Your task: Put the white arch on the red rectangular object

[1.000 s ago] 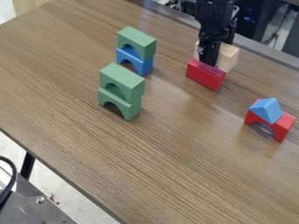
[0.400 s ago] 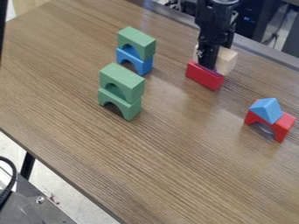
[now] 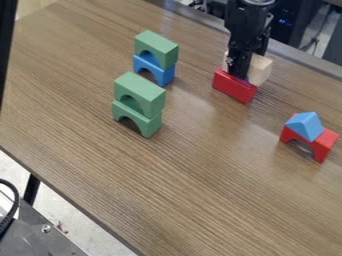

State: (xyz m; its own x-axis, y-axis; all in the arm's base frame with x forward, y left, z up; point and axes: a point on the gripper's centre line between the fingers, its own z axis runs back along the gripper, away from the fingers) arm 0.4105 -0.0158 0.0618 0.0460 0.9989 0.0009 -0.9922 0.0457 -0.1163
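Observation:
The black gripper hangs down at the upper right of the view, low over the red rectangular block. The cream-white arch shows on both sides of the gripper, with its middle hidden behind it. The arch stands at the back edge of the red block; whether it rests on the block or just behind it, I cannot tell. The red block lies flat on the table.
Left of the gripper, a green arch sits on a blue arch; nearer, two green arches are stacked. At right, a blue triangle tops a red arch. A dark upright bar crosses the left edge.
The gripper, arch and red block have shifted only very slightly. A dark bar has come in at the left edge and now covers more of it.

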